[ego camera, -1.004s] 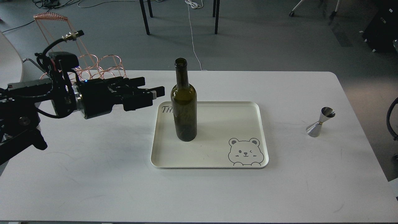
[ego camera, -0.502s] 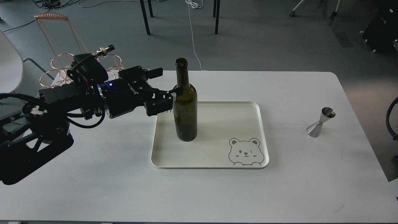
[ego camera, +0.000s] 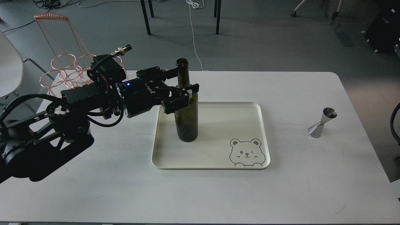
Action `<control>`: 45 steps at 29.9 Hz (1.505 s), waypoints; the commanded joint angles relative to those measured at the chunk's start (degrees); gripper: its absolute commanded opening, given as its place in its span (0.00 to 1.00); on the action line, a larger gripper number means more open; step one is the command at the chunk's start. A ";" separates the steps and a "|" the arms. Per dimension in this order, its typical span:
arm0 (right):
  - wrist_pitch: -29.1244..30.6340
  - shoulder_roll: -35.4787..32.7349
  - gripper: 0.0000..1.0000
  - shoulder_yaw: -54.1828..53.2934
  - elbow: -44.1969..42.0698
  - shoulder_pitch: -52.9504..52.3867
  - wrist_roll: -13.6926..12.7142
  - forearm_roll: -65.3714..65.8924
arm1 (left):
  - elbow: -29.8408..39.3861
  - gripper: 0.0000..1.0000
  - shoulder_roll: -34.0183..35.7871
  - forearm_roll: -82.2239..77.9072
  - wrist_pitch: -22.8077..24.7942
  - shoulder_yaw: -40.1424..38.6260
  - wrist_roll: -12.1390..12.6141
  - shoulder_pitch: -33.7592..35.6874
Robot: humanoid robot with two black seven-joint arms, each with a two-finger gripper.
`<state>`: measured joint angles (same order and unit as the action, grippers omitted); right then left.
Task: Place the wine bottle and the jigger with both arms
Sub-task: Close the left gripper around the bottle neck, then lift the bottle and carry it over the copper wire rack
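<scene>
The dark olive-green wine bottle [ego camera: 186,122] stands upright on the left part of the cream tray [ego camera: 264,131]. My left gripper [ego camera: 182,82] reaches in from the left at the bottle's shoulder. Its jaws are open and straddle the bottle, with one finger [ego camera: 168,73] behind the neck and the other finger [ego camera: 188,91] in front of the shoulder. The steel jigger [ego camera: 322,122] stands on the white table [ego camera: 281,193] to the right of the tray, untouched. Only a bit of my right arm's cable [ego camera: 394,122] shows at the right edge; its gripper is out of view.
A copper wire rack [ego camera: 67,70] stands at the table's back left corner, behind my left arm. The tray has a bear drawing [ego camera: 247,152] at its front right. Chair and table legs stand on the floor beyond the table.
My left arm has moved right and forward. Its open fingers went from just left of the bottle to straddling its shoulder and neck. The bottle and jigger have not moved.
</scene>
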<state>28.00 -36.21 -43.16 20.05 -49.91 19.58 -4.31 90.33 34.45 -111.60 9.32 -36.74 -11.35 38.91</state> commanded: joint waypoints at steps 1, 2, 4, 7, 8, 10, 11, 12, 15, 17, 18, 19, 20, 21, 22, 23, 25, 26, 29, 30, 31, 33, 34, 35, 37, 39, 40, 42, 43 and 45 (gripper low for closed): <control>0.00 -0.44 1.00 0.09 0.08 0.08 0.02 0.00 | -1.03 0.84 -0.53 -0.02 0.00 -0.09 0.01 0.20; 0.00 -0.61 1.00 0.09 0.08 0.17 0.02 0.00 | -1.21 0.83 -0.53 -0.02 0.00 -0.09 0.01 0.37; 0.00 -0.79 1.00 0.18 0.17 0.17 0.02 0.00 | -1.82 0.82 -0.61 -0.02 -0.35 -0.26 0.10 0.55; 0.00 -0.97 1.00 0.18 0.26 0.17 0.02 0.00 | -2.00 0.74 -0.61 -0.02 -1.75 -0.18 0.10 0.90; 0.00 -0.97 1.00 0.18 0.26 0.25 0.02 0.00 | -2.00 0.71 -0.61 -0.02 -1.76 -0.09 0.10 1.16; 0.00 -0.97 1.00 0.18 0.26 0.25 0.02 0.00 | -2.00 0.63 -0.53 -0.02 -1.76 0.00 0.01 1.52; 0.00 -0.97 1.00 0.18 0.26 0.25 -0.07 0.00 | -2.00 0.58 -0.18 -0.02 -1.76 0.00 -0.08 1.60; 0.00 -0.97 1.00 0.18 0.26 0.25 -0.07 0.00 | -2.00 0.54 0.00 -0.02 -1.76 0.00 -0.08 1.61; 0.00 -0.97 1.00 0.18 0.26 0.25 -0.16 0.00 | -2.00 0.47 0.09 -0.02 -1.84 0.00 -0.25 1.61; 0.00 -1.23 1.00 0.18 0.26 0.25 -0.25 0.00 | -2.00 0.42 0.00 -0.02 -1.84 0.00 -0.26 1.61; 0.00 -1.23 1.00 0.18 0.26 0.25 -0.25 0.00 | -2.00 0.39 -0.09 -0.37 -1.84 0.00 -0.26 1.61; 0.00 -1.23 1.00 0.18 0.26 0.25 -0.25 0.00 | -2.00 0.37 -0.17 -0.81 -1.84 0.00 -0.26 1.61; 0.00 -1.23 1.00 0.18 0.26 0.17 -0.25 0.00 | -2.00 0.34 -0.18 -1.42 -1.84 0.00 -0.34 1.61; 0.00 -1.23 1.00 0.27 0.26 0.17 -0.25 0.00 | -1.91 0.30 -0.18 -2.03 -1.84 0.00 -0.52 1.52; 0.00 -1.23 1.00 0.18 0.26 0.17 -0.25 0.00 | -1.65 0.26 0.00 -2.39 -1.84 0.00 -0.69 1.52; 0.00 -1.23 1.00 0.27 0.26 0.17 -0.25 0.00 | -1.30 0.23 0.17 -2.39 -1.76 0.00 -0.78 1.60; 0.00 -1.23 1.00 0.27 0.26 0.17 -0.25 0.00 | -0.51 0.18 0.18 -2.48 -1.76 -0.09 -0.78 1.61; 0.00 -1.23 1.00 0.27 0.26 0.17 -0.25 0.00 | -0.33 0.16 0.26 -2.39 -1.76 -0.18 -0.78 1.69; 0.00 -1.23 1.00 0.27 0.26 0.17 -0.25 0.09 | 0.28 0.15 1.58 -2.31 -1.76 -0.53 -0.70 2.30; 0.00 -1.32 1.00 0.27 0.26 0.17 -0.25 0.09 | 0.63 0.15 2.02 -2.13 -1.76 -0.62 -0.70 2.66; 0.00 -1.32 1.00 0.27 0.26 0.17 -0.25 0.09 | 1.07 0.15 2.72 -1.87 -1.76 -0.97 -0.70 2.92; 0.00 -1.32 1.00 0.18 0.17 0.17 -0.25 0.09 | 1.78 0.15 4.47 -1.25 -1.84 -1.76 -0.78 3.19; 0.00 -1.41 1.00 0.18 0.17 0.17 -0.25 0.09 | 2.04 0.15 5.53 -0.47 -1.84 -2.54 -0.87 3.54; 0.00 -1.41 1.00 0.18 0.17 0.25 -0.25 0.09 | 2.13 0.15 6.58 0.76 -1.84 -3.60 -0.78 3.71; 0.00 -1.41 1.00 0.18 0.08 0.25 -0.25 0.09 | 2.13 0.15 8.95 3.57 -1.76 -5.09 -0.78 3.80; 0.00 -1.41 1.00 0.18 0.08 0.17 -0.25 0.09 | 1.61 0.15 12.37 5.95 -1.76 -5.63 -0.78 4.06; 0.00 -1.41 1.00 0.18 0.08 0.17 -0.25 0.09 | 1.34 0.15 14.39 6.83 -1.76 -5.54 -0.78 4.59; 0.00 -1.32 1.00 0.18 0.08 0.17 -0.25 0.09 | 0.64 0.16 17.74 8.32 -1.76 -5.45 -0.96 5.21; 0.00 -1.32 1.00 0.18 0.17 0.17 -0.25 0.09 | 0.29 0.16 19.23 9.20 -1.76 -5.63 -1.05 5.30; 0.00 -1.32 1.00 0.27 0.17 0.17 -0.25 0.09 | -0.94 0.16 21.44 11.22 -1.76 -5.72 -1.66 5.82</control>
<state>28.00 -37.62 -42.98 20.14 -49.75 19.33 -4.22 90.81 52.47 -102.96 7.55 -42.29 -12.41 44.07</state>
